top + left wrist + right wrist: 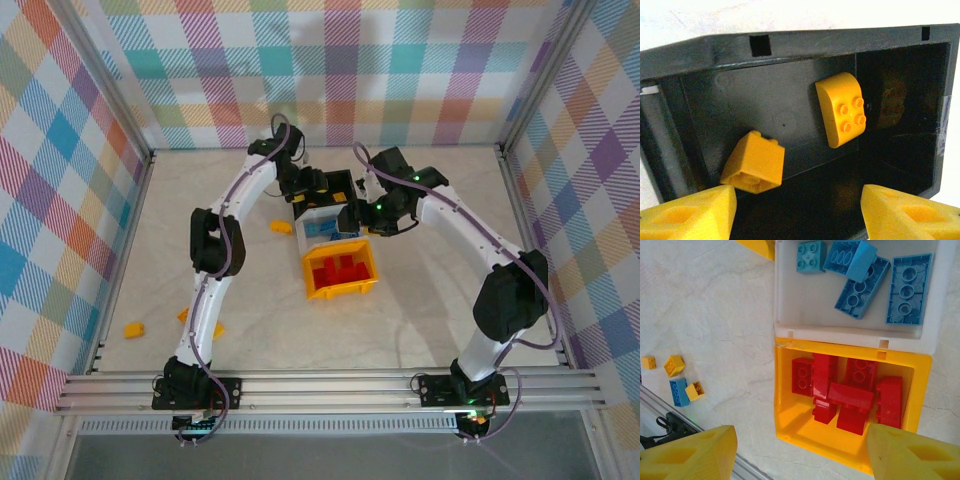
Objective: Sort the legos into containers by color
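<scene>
Yellow bricks [842, 107] are lying in the black bin [790, 45] under my left gripper [797, 212], its fingers spreading wide and empty. My right gripper [800, 452] is gaping likewise over red bricks [850, 395] in the yellow bin [790, 420].

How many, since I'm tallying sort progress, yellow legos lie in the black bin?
2. One rounded lego lies mid-bin, studs showing; the other lego sits tilted toward the left. The black bin's near edge is out of frame, so more may be hidden.

black bin [805, 45]: yellow legos [842, 107] | white bin [805, 315]: blue legos [907, 287] | yellow bin [790, 415]: red legos [860, 395]
</scene>
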### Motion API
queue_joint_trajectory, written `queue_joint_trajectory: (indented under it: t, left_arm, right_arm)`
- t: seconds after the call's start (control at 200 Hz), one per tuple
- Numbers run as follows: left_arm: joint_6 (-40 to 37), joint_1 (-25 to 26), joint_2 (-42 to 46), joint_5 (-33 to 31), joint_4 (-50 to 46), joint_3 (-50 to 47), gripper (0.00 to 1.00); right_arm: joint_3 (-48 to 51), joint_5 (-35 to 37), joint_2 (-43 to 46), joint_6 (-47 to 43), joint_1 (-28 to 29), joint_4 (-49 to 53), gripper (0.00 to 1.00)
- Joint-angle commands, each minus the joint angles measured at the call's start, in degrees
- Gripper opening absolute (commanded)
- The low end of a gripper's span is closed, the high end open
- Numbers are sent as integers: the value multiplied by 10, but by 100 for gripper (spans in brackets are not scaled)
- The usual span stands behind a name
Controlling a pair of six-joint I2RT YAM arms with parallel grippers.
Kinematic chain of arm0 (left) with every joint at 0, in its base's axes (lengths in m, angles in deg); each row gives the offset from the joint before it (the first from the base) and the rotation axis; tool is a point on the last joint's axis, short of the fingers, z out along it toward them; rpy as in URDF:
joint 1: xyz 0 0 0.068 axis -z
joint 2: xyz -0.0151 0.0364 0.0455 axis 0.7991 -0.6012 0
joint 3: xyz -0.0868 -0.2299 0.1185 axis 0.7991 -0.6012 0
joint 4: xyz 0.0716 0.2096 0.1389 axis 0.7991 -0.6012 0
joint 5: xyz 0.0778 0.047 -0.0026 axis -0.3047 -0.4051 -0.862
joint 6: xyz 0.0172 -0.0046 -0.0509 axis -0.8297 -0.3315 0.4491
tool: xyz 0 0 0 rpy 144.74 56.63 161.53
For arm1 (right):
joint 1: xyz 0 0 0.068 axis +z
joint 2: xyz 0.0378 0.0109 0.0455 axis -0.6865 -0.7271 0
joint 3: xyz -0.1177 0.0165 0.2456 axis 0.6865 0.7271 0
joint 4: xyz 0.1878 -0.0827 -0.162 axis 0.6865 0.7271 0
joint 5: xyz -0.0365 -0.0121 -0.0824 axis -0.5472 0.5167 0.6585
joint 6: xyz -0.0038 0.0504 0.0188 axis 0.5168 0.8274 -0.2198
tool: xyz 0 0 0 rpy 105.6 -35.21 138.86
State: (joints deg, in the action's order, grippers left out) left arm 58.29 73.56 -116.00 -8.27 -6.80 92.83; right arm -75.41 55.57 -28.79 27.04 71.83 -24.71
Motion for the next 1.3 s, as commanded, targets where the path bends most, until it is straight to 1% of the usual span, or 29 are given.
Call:
queue_joint_trajectory:
  t: [0.0, 0.105, 0.195, 0.28, 0.365, 0.465, 0.535, 0.61, 0.71, 0.76, 0.895, 0.995, 1.055, 1.185, 1.295]
  left_arm:
    - [-41, -3, 86, -40, -44, -11, 69]
    - [-80, -13, 145, -104, -58, -95, 71]
    - [-83, -27, 187, -144, -57, -182, 73]
    - [-64, -43, 221, -140, -41, -257, 76]
    - [-55, -48, 239, -140, -21, -307, 84]
    - [-45, -48, 227, -139, -20, -317, 88]
    - [-20, -49, 215, -140, -25, -314, 90]
    - [23, -53, 206, -139, -27, -315, 91]
    - [100, -57, 202, -150, -27, -322, 92]
    - [139, -61, 201, -132, -13, -336, 93]
    - [282, -65, 201, -86, 48, -389, 100]
    - [392, -62, 198, -61, 89, -426, 100]
    - [446, -58, 201, -65, 111, -442, 100]
    - [519, -51, 207, -99, 128, -447, 100]
    - [554, -51, 198, -105, 143, -448, 100]
  right_arm:
    - [-26, -19, -16, 11, -1, -1, 70]
    - [-32, -27, -27, 10, 4, -2, 70]
    - [-32, -27, -31, 6, 10, -3, 70]
    - [-31, -28, -32, 5, 11, -3, 70]
    - [-28, -28, -30, 3, 11, -2, 70]
    - [-25, -28, -28, -1, 11, 0, 70]
    - [-20, -26, -23, -3, 11, 1, 71]
    - [-9, -24, -17, -5, 12, -1, 71]
    - [5, -23, -11, -6, 12, -5, 71]
    - [11, -23, -9, -7, 12, -8, 71]
    - [25, -23, -6, -5, 11, -18, 71]
    - [31, -26, -6, -3, 11, -26, 71]
    - [34, -27, -7, -2, 11, -30, 71]
    - [47, -26, -1, 1, 11, -40, 71]
    - [61, -24, 5, 4, 12, -47, 71]
